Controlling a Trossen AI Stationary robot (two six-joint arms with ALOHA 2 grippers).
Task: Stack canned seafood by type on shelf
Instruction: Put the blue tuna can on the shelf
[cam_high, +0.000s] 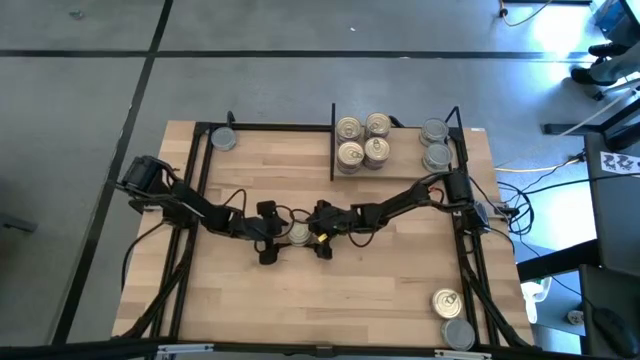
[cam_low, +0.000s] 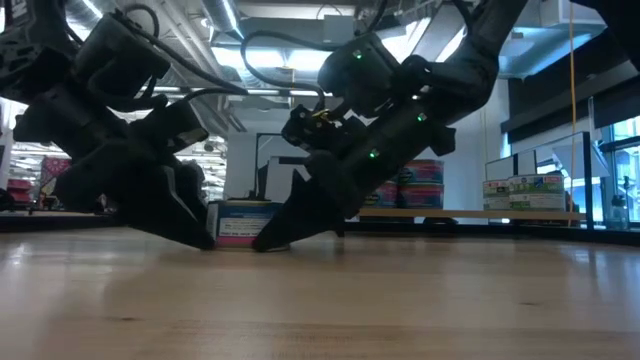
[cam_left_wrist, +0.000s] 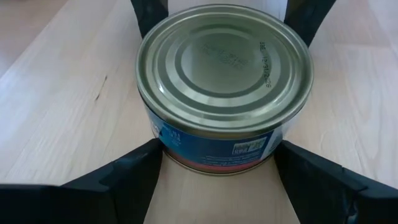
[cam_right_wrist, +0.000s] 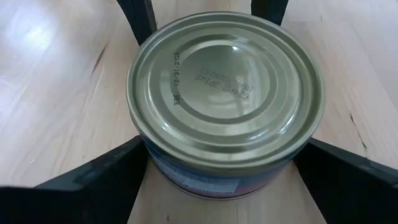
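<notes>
Both arms meet at the middle of the wooden counter (cam_high: 330, 300), where one grey-lidded tin (cam_high: 299, 233) stands upright between them. The left gripper (cam_high: 272, 238) reaches in from the left and the right gripper (cam_high: 321, 229) from the right, each tilted down toward the tin.

In the left wrist view the tin (cam_left_wrist: 224, 87) sits between that gripper's dark fingers (cam_left_wrist: 124, 180), which flank its lower sides; the jaws are spread wide around it, and whether the pads touch the wall cannot be told. The right wrist view shows the same tin (cam_right_wrist: 227, 99) from the other side, with the right fingers (cam_right_wrist: 99, 177) likewise spread on either side of it. The tin's ringed dull grey lid carries a stamped code, and a blue and red label wraps its side.

In the low view the two grippers lean in toward each other, the left gripper (cam_low: 185, 215) on the left and the right gripper (cam_low: 300, 215) on the right, with the labelled tin (cam_low: 245, 222) low between their tips on the counter.

The shelf (cam_high: 280, 155) lies along the far right part of the counter, with a black divider (cam_high: 332, 140) at its left end. Four gold-lidded tins (cam_high: 362, 141) cluster just right of the divider, grey-lidded tins (cam_high: 435, 145) stand near the shelf's right end, and a single grey tin (cam_high: 224, 139) sits at the counter's far left corner. Two more tins (cam_high: 452, 318) wait at the counter's near right corner.
</notes>
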